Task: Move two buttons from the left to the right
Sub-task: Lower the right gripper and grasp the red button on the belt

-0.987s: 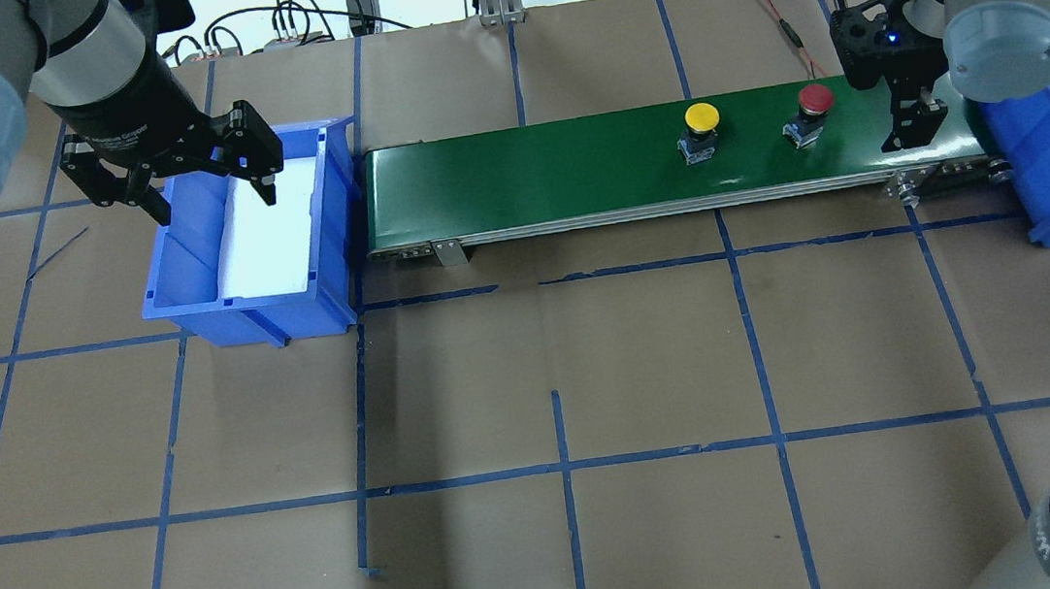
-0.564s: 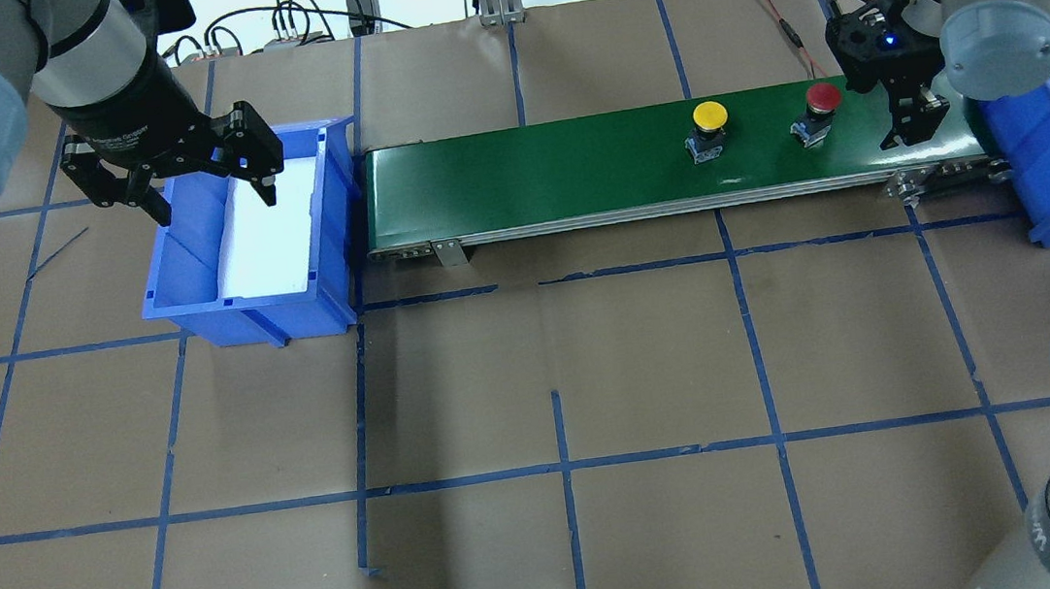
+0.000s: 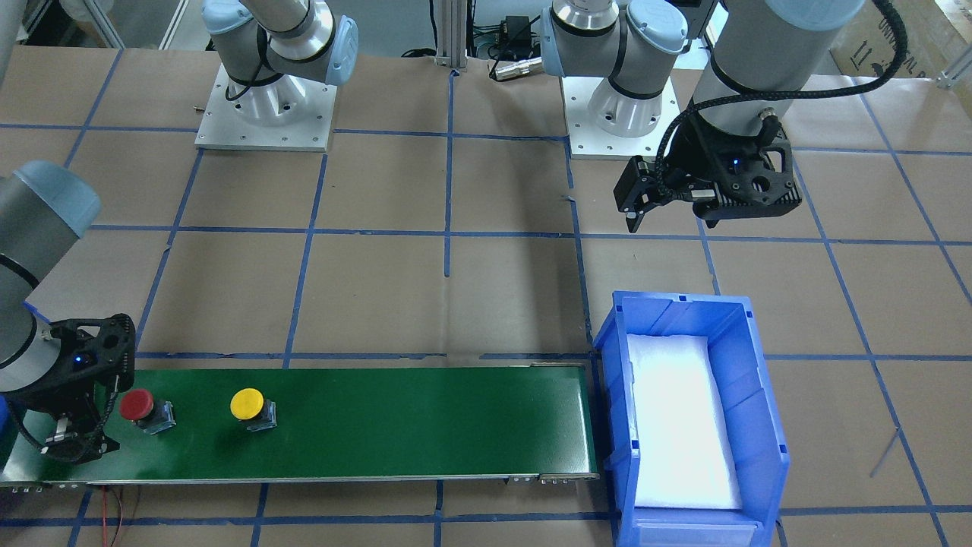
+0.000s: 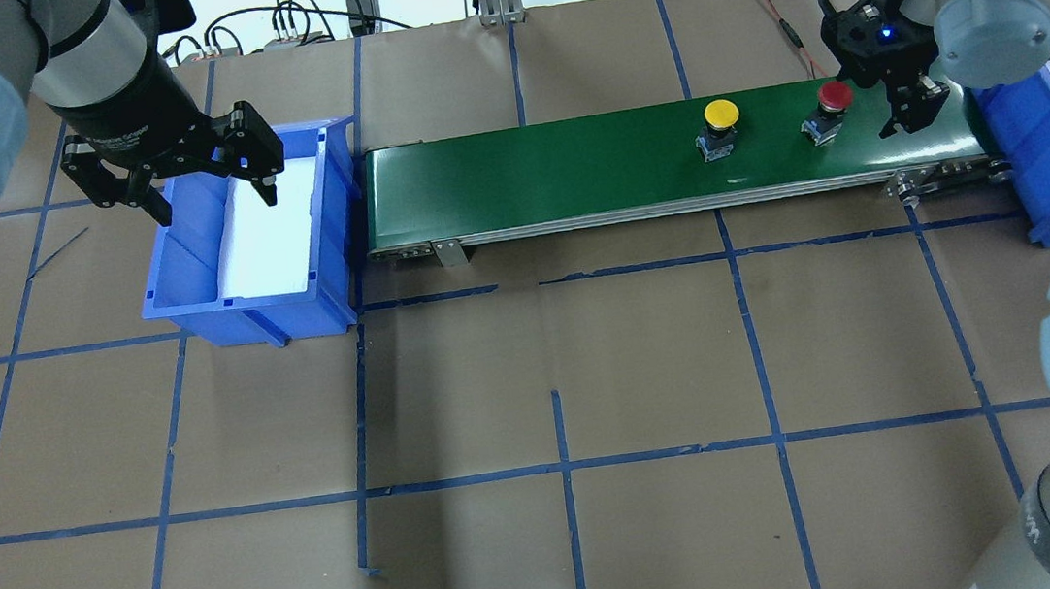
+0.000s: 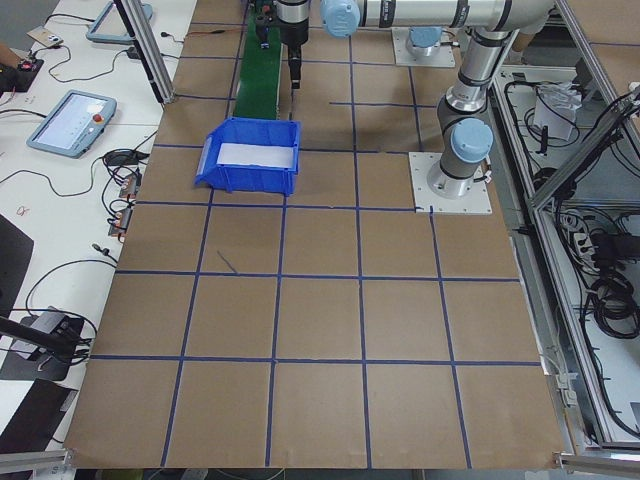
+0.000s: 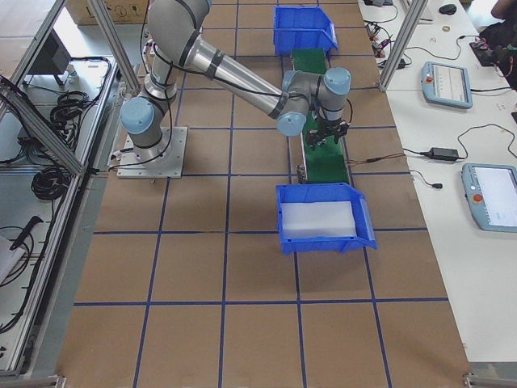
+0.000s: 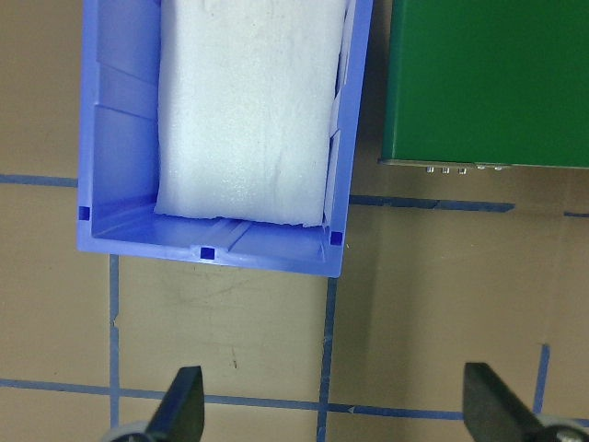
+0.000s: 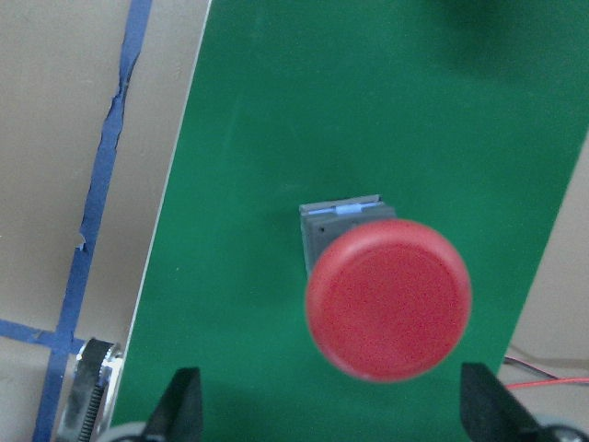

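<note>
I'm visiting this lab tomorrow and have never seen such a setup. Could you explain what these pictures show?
This is a robot with two arms, each ending in a two-finger gripper, at a brown table marked with blue tape lines. Four fixed cameras watch it: one from behind the robot, one facing it, and one from each table end. Two more sit on the wrists and look down past the fingers.

A green conveyor belt runs from the left blue plastic bin to the right blue plastic bin. On the belt, near the right bin, stand a red-capped push-button and a yellow-capped push-button.

The right gripper hangs open close to the red one. The left gripper hangs open high up, just on the robot's side of the left bin. Nothing is held.
</note>
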